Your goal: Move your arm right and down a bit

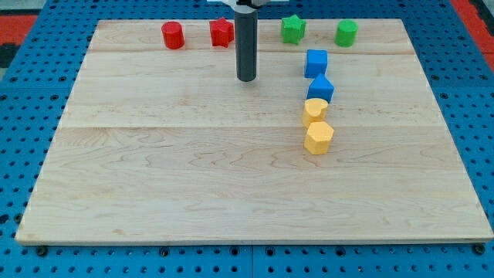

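My tip (246, 79) rests on the wooden board (193, 177) near the view's top, centre. A red cylinder (173, 35) and a red star-like block (221, 32) lie up and left of it. A green star (292, 28) and a green cylinder (346, 33) lie up and right. To the tip's right a blue cube (316, 62) and a blue triangular block (320, 89) form a column. Below them sit a yellow heart-like block (314, 111) and a yellow hexagon (318, 137). The tip touches no block.
The board lies on a blue pegboard table (31, 85). A red strip shows at the view's top corners (19, 19).
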